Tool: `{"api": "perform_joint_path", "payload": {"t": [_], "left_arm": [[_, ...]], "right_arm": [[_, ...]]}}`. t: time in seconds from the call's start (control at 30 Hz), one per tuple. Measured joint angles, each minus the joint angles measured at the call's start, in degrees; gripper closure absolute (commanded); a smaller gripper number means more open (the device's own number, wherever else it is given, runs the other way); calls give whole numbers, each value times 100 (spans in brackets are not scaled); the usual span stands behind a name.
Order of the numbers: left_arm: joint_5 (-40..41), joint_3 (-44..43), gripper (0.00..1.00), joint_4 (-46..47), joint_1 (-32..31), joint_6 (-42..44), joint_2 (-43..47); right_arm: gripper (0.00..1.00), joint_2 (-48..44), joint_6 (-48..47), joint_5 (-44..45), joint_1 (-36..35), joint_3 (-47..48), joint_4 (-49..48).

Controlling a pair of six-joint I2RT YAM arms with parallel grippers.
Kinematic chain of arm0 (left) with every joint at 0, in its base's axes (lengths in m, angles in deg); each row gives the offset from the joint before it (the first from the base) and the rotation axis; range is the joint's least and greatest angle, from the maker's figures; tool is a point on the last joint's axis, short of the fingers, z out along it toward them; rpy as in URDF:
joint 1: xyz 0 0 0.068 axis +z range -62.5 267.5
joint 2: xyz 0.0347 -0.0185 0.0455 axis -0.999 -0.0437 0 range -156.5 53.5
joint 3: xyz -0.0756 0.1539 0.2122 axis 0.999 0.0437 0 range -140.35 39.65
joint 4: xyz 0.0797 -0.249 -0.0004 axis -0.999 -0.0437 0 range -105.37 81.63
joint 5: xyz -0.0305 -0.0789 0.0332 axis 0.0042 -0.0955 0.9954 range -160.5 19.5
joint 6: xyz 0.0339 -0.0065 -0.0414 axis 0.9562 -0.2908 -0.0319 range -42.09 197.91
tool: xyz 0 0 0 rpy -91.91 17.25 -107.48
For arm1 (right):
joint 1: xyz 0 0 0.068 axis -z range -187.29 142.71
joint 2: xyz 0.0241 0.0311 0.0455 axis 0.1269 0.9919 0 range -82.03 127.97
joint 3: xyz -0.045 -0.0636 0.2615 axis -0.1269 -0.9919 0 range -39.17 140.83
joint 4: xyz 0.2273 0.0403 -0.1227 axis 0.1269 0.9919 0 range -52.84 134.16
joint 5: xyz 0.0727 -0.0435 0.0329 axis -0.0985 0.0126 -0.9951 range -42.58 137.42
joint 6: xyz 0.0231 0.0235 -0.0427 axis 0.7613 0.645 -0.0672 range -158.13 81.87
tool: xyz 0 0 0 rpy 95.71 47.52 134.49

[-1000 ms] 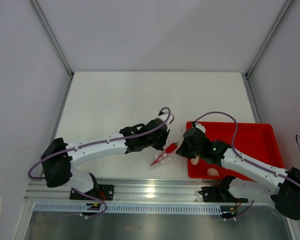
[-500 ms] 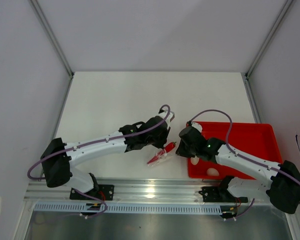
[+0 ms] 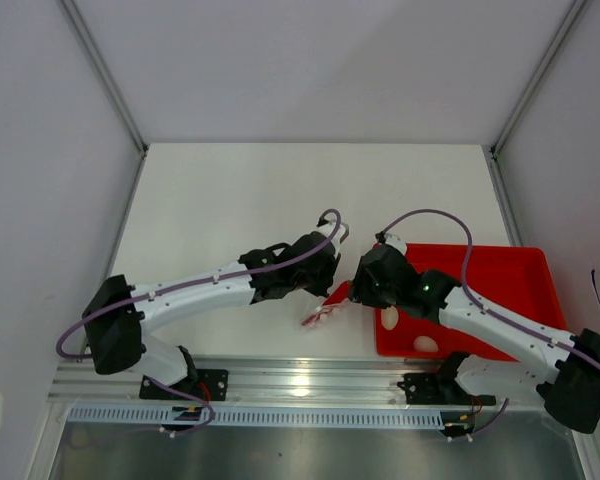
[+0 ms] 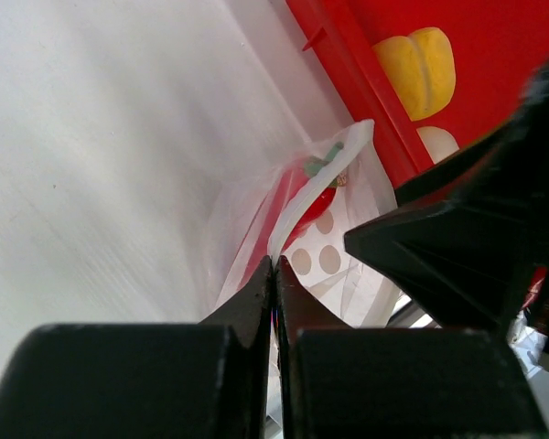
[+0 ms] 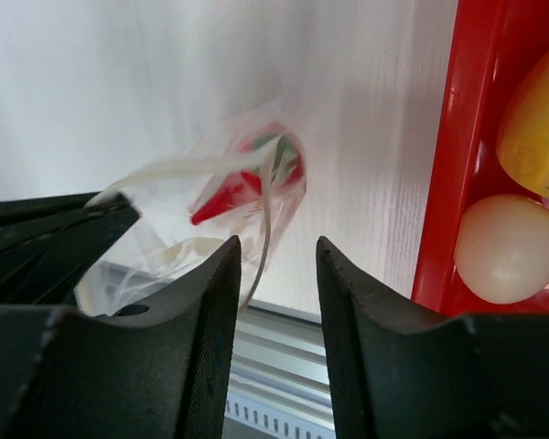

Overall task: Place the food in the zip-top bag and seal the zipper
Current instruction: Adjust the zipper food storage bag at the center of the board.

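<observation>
The zip-top bag [image 3: 323,309] hangs crumpled near the table's front edge, between my two grippers. My left gripper [image 4: 274,262] is shut on the bag's [image 4: 340,240] whitish rim, and a red pepper inside the bag lies beside the fingertips. My right gripper [image 5: 276,254] stands open just behind the bag [image 5: 221,194]; a loose edge dangles by its left finger, unpinched. The food lies in the red tray [image 3: 500,272]: a yellow-orange ball [image 5: 536,117], a whitish egg [image 5: 510,247] and another egg [image 3: 426,344]. The red pepper with its green tip [image 4: 317,196] shows through the bag.
The red tray's left wall [image 5: 447,155] stands right beside my right gripper [image 3: 359,289]. The aluminium rail [image 3: 300,378] runs along the table's front edge just below the bag. My left gripper [image 3: 327,281] reaches in from the left, close to the right one.
My right gripper has gone from shut to open and let go of the bag's edge. The bag now sags lower, held only by the left gripper.
</observation>
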Motion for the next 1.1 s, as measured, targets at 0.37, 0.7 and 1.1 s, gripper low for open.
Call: {"api": "perform_joint_path", "payload": {"t": [0.37,0.7,1.1], "left_arm": [[42,0,100,20,2,-35,-192],[42,0,99,42,2,-33,-192],[42,0,99,42,2,-35,-192]], "right_arm": [[23,-909,-52,437,11,691,745],[11,-1067,-326,546,1668,505,1346],[11,-221,-673,214,2321,-225,977]]}}
